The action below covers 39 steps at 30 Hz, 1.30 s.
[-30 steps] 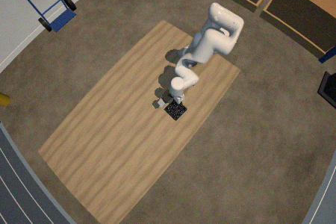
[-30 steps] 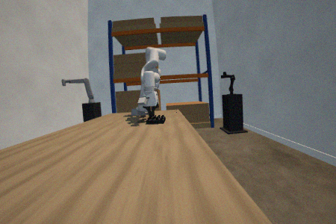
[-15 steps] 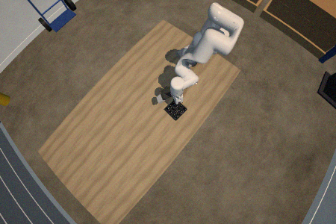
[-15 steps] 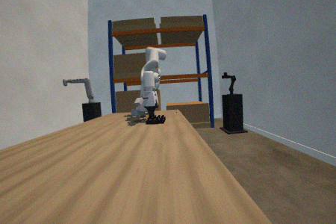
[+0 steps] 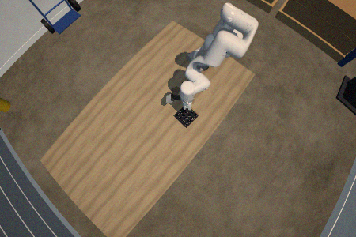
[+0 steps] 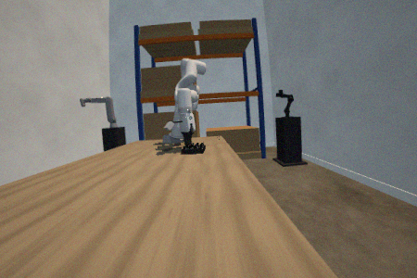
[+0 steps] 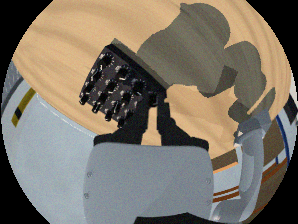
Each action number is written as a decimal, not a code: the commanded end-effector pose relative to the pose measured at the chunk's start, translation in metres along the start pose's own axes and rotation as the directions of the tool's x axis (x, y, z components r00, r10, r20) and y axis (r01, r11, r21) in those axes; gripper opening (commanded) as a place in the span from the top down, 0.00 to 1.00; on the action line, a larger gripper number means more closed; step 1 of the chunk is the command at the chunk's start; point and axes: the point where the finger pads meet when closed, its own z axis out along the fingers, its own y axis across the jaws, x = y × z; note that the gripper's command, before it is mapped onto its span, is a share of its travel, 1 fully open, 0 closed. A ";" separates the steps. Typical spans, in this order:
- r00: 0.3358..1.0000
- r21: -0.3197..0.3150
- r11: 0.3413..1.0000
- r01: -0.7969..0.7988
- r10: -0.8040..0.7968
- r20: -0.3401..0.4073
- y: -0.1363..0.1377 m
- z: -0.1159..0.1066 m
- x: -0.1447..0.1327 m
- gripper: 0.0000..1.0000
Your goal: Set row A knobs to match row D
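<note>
Over a wooden table [image 5: 119, 140] [image 6: 162, 206] [image 7: 55, 40], clamping a corner knob [image 7: 153, 100] between the fingertips of the gripper [image 5: 187, 108] [image 6: 187, 145] [image 7: 153, 100], on the black knob box [image 5: 184, 118] [image 6: 193, 151] [image 7: 104, 79] sitting below, and reaching out from a bent white arm [image 5: 215, 50] [image 6: 183, 99] [image 7: 252, 167].

The top view looks steeply down from high above the table [image 5: 130, 128] [image 6: 162, 206] [image 7: 65, 30]; the exterior view looks low along its length; the wrist view, closest, shares the knob box [image 5: 186, 115] [image 6: 193, 151] [image 7: 111, 80] with both.
</note>
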 end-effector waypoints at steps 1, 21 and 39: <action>0.995 -0.007 0.995 -0.096 0.096 -0.011 -0.001 -0.001 0.000 0.92; 0.862 -0.001 0.862 -0.506 0.506 -0.013 -0.001 -0.001 0.000 0.92; 0.722 0.002 0.722 -0.692 0.692 -0.013 -0.001 -0.001 0.000 0.92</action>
